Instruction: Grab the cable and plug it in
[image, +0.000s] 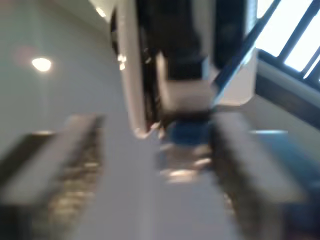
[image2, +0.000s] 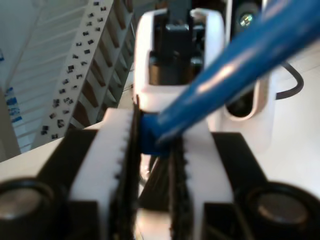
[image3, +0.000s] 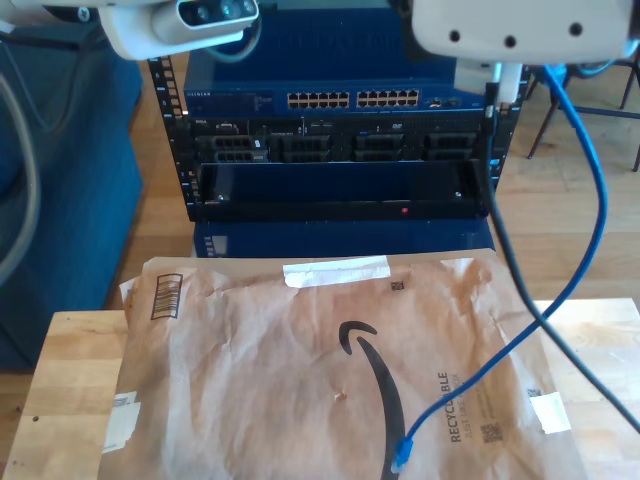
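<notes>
Nearest, a crumpled brown paper mailer (image3: 300, 370) is lying across a light wooden table (image3: 70, 370), covering most of it in the exterior view. One plug end (image3: 402, 460) of the blue cable (image3: 590, 200) is resting on the mailer near its front edge, toward the exterior view's right. From there the cable is running back and up, crossing a dark grey robot cable (image3: 510, 270) over the mailer, then rising off the table toward the exterior view's upper right.

Farther back, a rack (image3: 340, 150) of blue and black network gear is standing on a wooden floor (image3: 570, 230), with a row of ports (image3: 350, 99) along the blue switch. Blue fabric (image3: 70, 170) is filling the exterior view's left side. White arm housings (image3: 510, 30) are hanging across the top, cut off by the frame.

In the second wrist view, my second gripper (image2: 157, 150) is clamping its ribbed white fingers (image2: 117, 145) on the cable (image2: 235, 65), which is slanting away out of focus. A white part of another gripper (image2: 180, 55) is sitting just beyond it.

The first wrist view is heavily blurred. My first gripper (image: 155, 185) is showing two dark fingers (image: 65, 165) standing apart, and a blue piece (image: 187, 132) is sitting under a white block beside the other finger; I cannot tell whether anything is held. Bright windows (image: 295, 30) and a ceiling light (image: 41, 63) are glowing behind.
</notes>
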